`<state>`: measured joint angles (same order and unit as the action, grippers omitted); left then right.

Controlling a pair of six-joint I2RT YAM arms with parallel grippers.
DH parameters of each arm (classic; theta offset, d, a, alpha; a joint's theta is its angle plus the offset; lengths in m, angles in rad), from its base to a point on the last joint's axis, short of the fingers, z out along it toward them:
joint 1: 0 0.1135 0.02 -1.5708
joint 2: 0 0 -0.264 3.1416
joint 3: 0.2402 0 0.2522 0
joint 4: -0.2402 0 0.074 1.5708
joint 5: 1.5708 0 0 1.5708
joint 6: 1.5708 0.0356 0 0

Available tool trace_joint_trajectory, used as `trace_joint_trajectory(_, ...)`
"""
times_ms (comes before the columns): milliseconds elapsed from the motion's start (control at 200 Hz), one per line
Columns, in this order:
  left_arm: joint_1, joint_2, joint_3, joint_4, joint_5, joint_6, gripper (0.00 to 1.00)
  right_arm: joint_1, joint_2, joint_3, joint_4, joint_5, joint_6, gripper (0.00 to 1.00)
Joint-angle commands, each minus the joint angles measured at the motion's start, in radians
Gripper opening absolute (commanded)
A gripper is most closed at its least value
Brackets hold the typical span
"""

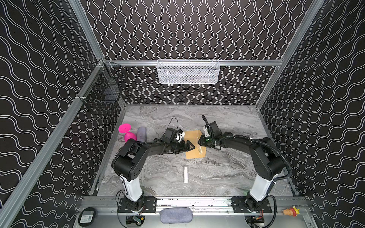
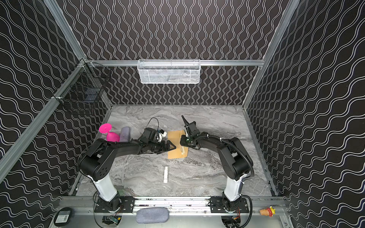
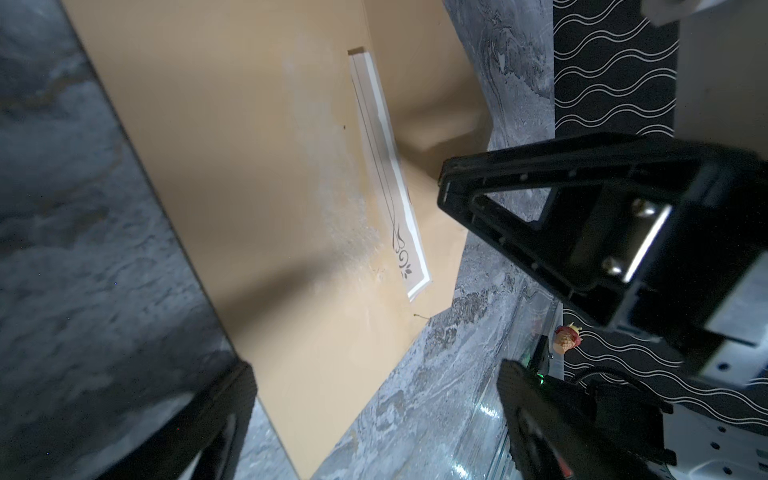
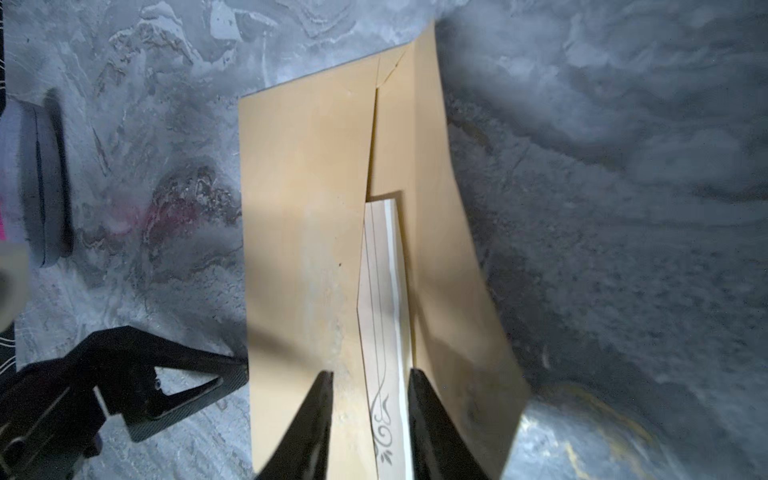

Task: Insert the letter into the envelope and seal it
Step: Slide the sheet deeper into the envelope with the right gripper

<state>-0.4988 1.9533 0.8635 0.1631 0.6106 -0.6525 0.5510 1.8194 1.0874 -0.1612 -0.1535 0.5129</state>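
Note:
The kraft-brown envelope (image 1: 194,138) (image 2: 175,136) lies flat mid-table. Its flap (image 4: 449,291) curls up off the surface. The letter sits inside the envelope; only a narrow pale strip with a dark flourish (image 4: 382,311) (image 3: 390,174) shows at the mouth. My right gripper (image 4: 371,374) (image 1: 201,142) points down over that strip. It is open, one finger on each side of the strip, holding nothing. My left gripper (image 3: 374,386) (image 1: 188,147) stands wide open over the envelope's near left edge, empty.
A white tube (image 1: 185,174) lies nearer the front. A pink goblet (image 1: 127,134) and a grey pouch (image 1: 141,134) lie at the left. A white mesh basket (image 1: 188,71) and a black wire basket (image 1: 102,92) hang on the walls.

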Motion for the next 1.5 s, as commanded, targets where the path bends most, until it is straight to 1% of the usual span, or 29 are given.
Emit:
trace_joint_trajectory(0, -0.001, 0.010, -0.007, -0.073, -0.016, -0.014, 0.96, 0.012, -0.005, 0.014, -0.067, 0.052, -0.013, 0.38)
trace_joint_trajectory(330, -0.003, 0.023, -0.006, -0.040, 0.017, -0.029, 0.94, 0.024, 0.010, -0.017, -0.054, 0.034, -0.001, 0.42)
trace_joint_trajectory(566, -0.004, 0.028, -0.011, -0.025, 0.023, -0.035, 0.93, 0.033, 0.027, -0.015, -0.040, 0.013, 0.009, 0.41)
trace_joint_trajectory(1431, -0.013, 0.018, -0.029, -0.003, 0.029, -0.044, 0.92, 0.073, 0.046, 0.009, -0.038, 0.006, 0.016, 0.40)
trace_joint_trajectory(1496, -0.013, 0.014, -0.033, -0.005, 0.025, -0.042, 0.92, 0.073, 0.029, 0.017, -0.062, 0.035, 0.005, 0.40)
